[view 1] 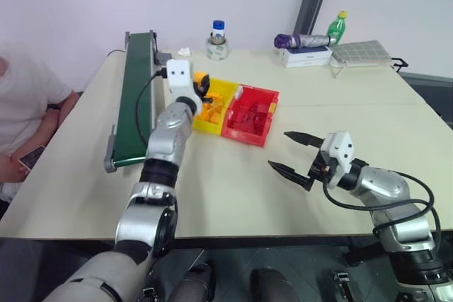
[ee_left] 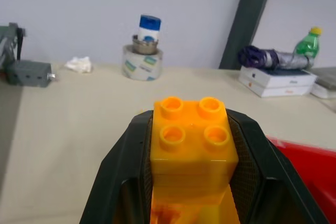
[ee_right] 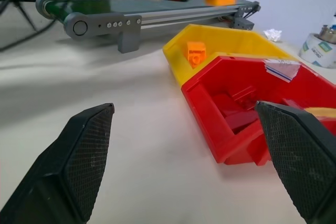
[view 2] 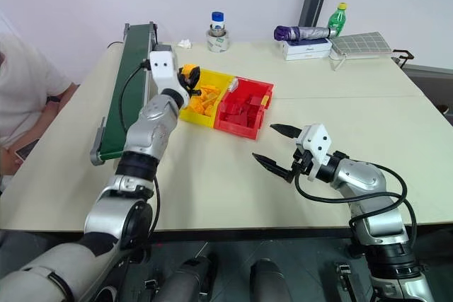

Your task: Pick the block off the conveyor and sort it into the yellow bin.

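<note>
Four studs on block (ee_left: 193, 139), left pincer (ee_left: 191, 182) clamping it

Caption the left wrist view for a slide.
Left gripper shut on the orange-yellow block, carried above the table near the bins.

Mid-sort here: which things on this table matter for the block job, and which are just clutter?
Job items:
- block, clamped in the left pincer
- yellow bin, with orange bricks in it
- conveyor

Lying about:
- red bin of dark red bricks
- tape roll
- green bottle
- white boxes
- right pincer, open and idle
</note>
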Motion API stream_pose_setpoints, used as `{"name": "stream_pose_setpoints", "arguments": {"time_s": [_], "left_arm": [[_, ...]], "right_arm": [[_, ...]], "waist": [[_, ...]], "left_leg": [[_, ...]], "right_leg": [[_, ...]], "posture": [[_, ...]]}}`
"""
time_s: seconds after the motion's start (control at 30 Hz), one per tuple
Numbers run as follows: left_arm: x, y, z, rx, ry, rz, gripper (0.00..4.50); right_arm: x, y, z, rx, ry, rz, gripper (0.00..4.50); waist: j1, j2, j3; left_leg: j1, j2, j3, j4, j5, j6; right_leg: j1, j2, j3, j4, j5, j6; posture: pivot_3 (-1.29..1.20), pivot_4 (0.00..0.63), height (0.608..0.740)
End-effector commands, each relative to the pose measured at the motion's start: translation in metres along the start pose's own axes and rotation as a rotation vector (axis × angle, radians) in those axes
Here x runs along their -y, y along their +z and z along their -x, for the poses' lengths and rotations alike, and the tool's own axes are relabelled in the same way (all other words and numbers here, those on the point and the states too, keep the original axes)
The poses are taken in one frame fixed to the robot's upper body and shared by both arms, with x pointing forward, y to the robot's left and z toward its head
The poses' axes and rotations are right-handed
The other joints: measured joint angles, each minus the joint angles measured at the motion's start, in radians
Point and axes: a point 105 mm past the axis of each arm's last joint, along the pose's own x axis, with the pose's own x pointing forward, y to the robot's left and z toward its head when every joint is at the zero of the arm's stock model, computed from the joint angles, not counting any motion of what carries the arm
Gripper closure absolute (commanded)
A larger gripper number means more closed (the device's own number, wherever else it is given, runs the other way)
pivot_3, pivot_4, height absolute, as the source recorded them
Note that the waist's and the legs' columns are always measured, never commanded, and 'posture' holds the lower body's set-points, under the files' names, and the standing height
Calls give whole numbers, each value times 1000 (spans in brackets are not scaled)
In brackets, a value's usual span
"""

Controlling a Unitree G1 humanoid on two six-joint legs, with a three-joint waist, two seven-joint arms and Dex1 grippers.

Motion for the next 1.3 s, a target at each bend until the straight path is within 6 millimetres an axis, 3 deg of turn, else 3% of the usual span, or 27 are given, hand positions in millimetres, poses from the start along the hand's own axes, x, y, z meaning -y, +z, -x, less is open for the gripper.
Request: {"name": "stream_pose_setpoints", "arguments": {"time_s": [0.03,0.17,0.37,0.4,0.5,0.63,0.73,0.83,0.97,1.07,1.17,1.3], "left_arm": [[5,19,-11,61,25,-28,3176],[14,15,-17,47,-4,-4,3176],[14,15,-19,54,-16,7,227],[16,16,-19,63,-28,21,66],[12,25,-16,107,-52,27,66],[7,42,2,195,-186,78,66],[2,55,28,228,-279,73,66],[-6,62,68,184,-423,47,66],[-36,69,107,138,-442,-61,66],[-57,69,127,80,-430,-120,66],[-65,66,144,40,-442,-116,66],[-87,45,167,-48,-405,-161,66]], "right_arm": [[-1,13,2,26,-6,44,0],[-2,13,6,19,-18,42,0],[-4,13,6,16,-25,41,0],[-4,13,7,15,-25,40,0],[-3,13,6,15,-25,40,0],[-3,13,5,17,-22,40,0],[-3,12,5,15,-17,39,0],[-2,12,4,16,-9,37,0],[0,11,3,12,6,35,0],[0,10,1,14,20,34,0],[1,10,0,15,28,34,0],[2,10,-1,16,37,34,0]], "waist": [[0,0,0],[4,0,0],[4,0,0],[4,0,0],[4,0,0],[-3,0,0],[-20,0,0],[-28,0,0],[-22,1,0],[-16,1,0],[-13,1,0],[-20,1,0]], "left_leg": [[0,0,0,0,0,1],[0,0,0,0,-2,3],[0,-1,1,0,-2,3],[0,-1,1,0,-2,3],[0,-1,1,0,-2,3],[0,-1,1,0,-2,3],[0,0,1,-1,-2,3],[0,0,1,-1,-1,4],[1,1,1,-1,-2,3],[1,1,1,-1,-2,3],[1,1,1,-1,-2,3],[1,1,2,-2,-2,3]], "right_leg": [[0,0,0,0,0,1],[0,0,0,0,0,1],[0,-1,0,0,0,1],[0,-1,0,0,0,1],[0,-1,0,0,0,1],[0,-1,0,0,0,1],[0,-1,0,0,0,1],[-1,0,1,1,0,0],[-1,1,3,2,-2,-3],[0,0,3,1,-2,-5],[0,0,4,1,-3,-6],[-1,-1,5,0,-3,-7]], "posture": [[0,150,740],[0,150,740],[0,150,740],[0,150,740],[0,150,740],[0,150,740],[0,150,740],[0,150,740],[0,150,740],[0,150,740],[0,150,740],[0,150,740]]}}
